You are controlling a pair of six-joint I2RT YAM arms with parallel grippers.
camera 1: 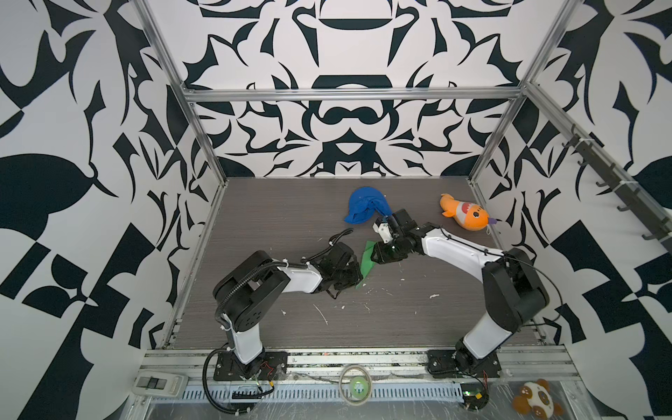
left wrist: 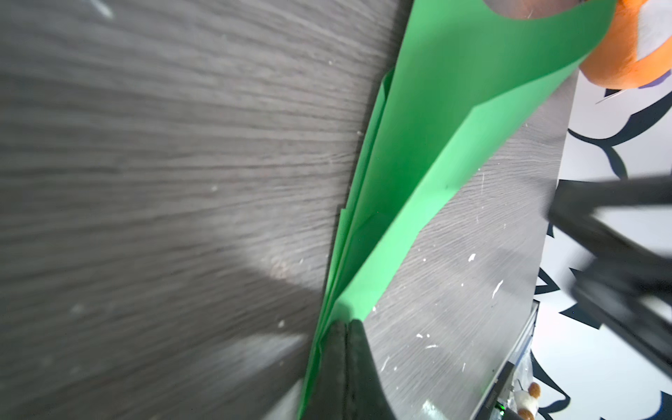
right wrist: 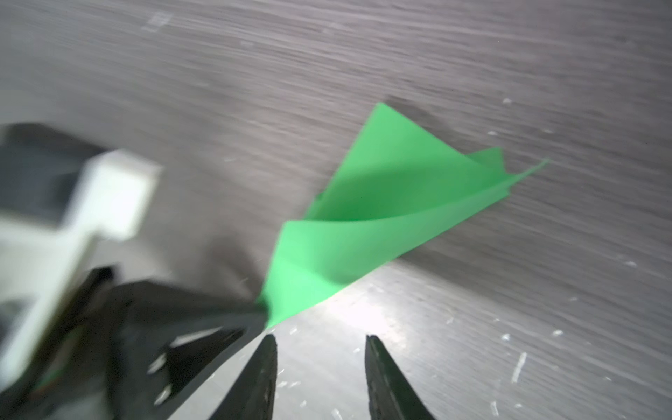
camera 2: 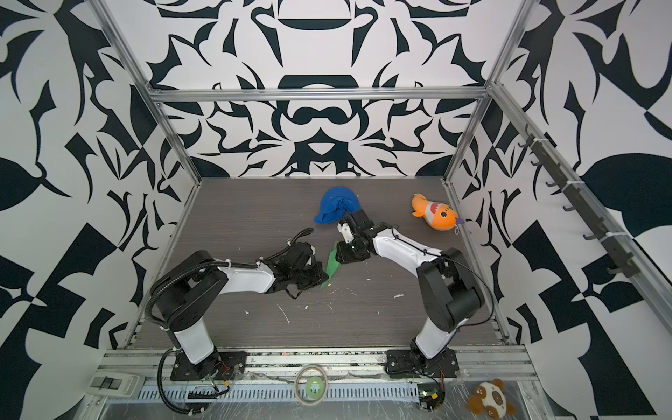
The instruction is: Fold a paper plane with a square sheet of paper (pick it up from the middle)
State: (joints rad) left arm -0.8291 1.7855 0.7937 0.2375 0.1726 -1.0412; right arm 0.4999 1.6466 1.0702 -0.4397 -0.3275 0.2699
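While the left claw (left wrist: 345, 329) pinches one narrow end of the partly folded paper plane (left wrist: 418, 163), its two fingers pressed together on the green layers, the right claw (right wrist: 320, 343) hangs just short of that same end with its jaws spread and nothing between them. Both top views place the paper plane (camera 1: 368, 263) (camera 2: 332, 263) near the middle of the grey worktop (camera 1: 291, 225), between the two claws, well apart from the blue cloth lump (camera 1: 363, 209) and the orange plush fish (camera 1: 465, 216). It fans out from the pinched end into several stacked layers, and one broad flap curls up and open. Whether its far tip touches the worktop cannot be told. The sheet is judged very light and thin, limp across the loose flap but stiffer along its straight creases, and likely to slide between smooth fingers. Any stray pinch would probably leave a lasting dent. The sounder hold is therefore judged to be on the layered ridge close to a crease, near the point where the left claw grips. The curling flap would simply bend away under a grip.
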